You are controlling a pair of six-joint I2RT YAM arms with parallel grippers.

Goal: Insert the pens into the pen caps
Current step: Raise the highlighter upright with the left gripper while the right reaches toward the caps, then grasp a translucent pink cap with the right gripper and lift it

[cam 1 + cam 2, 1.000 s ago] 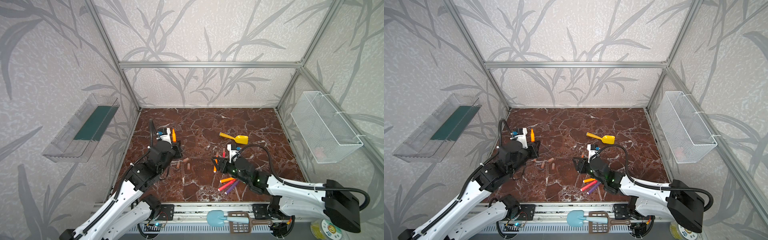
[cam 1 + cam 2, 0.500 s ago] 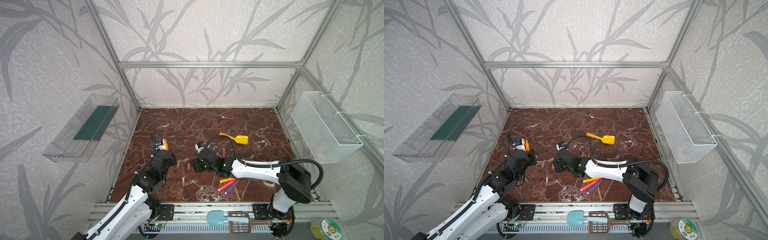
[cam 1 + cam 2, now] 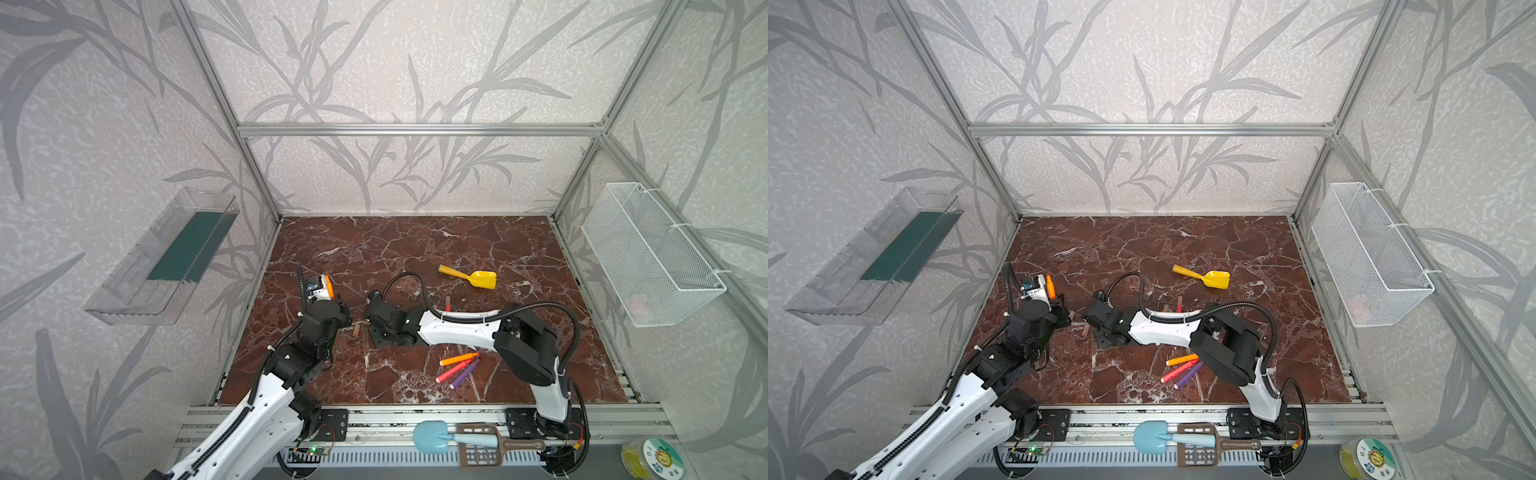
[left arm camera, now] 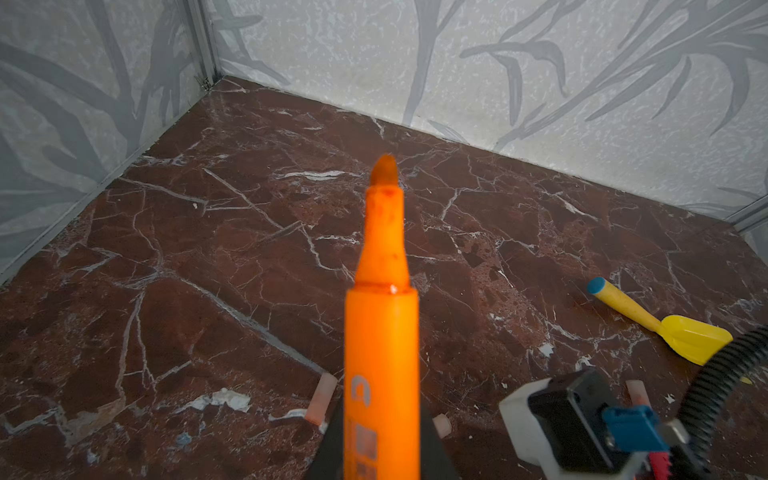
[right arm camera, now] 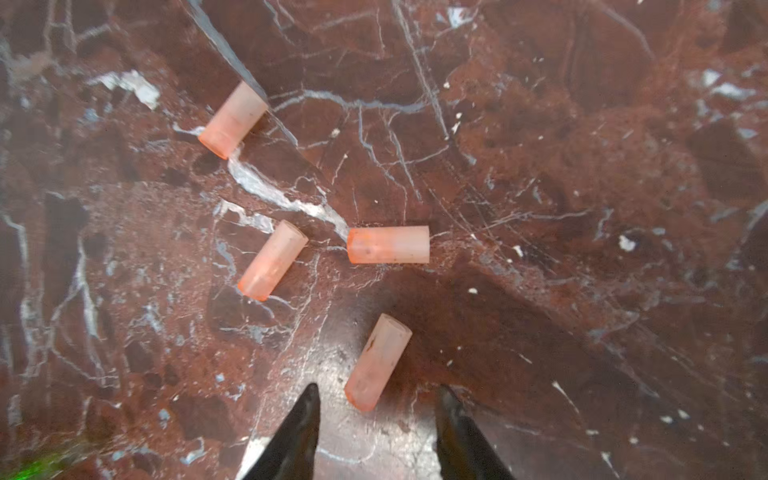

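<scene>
My left gripper [image 4: 381,415] is shut on an orange pen [image 4: 382,299], its bare tip pointing away from the wrist; in both top views this pen [image 3: 328,286] [image 3: 1050,286] stands up at the left. My right gripper [image 5: 378,390] has reached across the middle and hangs open over several pinkish pen caps lying on the floor. The nearest pen cap [image 5: 378,361] has its end between the fingertips, untouched; others [image 5: 388,245] [image 5: 272,259] lie further off. An orange [image 3: 458,358], a red-pink [image 3: 452,372] and a purple pen [image 3: 466,373] lie near the front.
A yellow toy scoop [image 3: 469,277] lies toward the back right of the marble floor [image 3: 415,249]. A red pen [image 3: 447,302] shows just behind the right forearm. The right arm's cable loops over the middle. A wire basket [image 3: 648,257] hangs on the right wall.
The right arm swung left from the loose pens to the caps, and its jaws narrowed a little. The left gripper shifted slightly, still holding the orange pen.
</scene>
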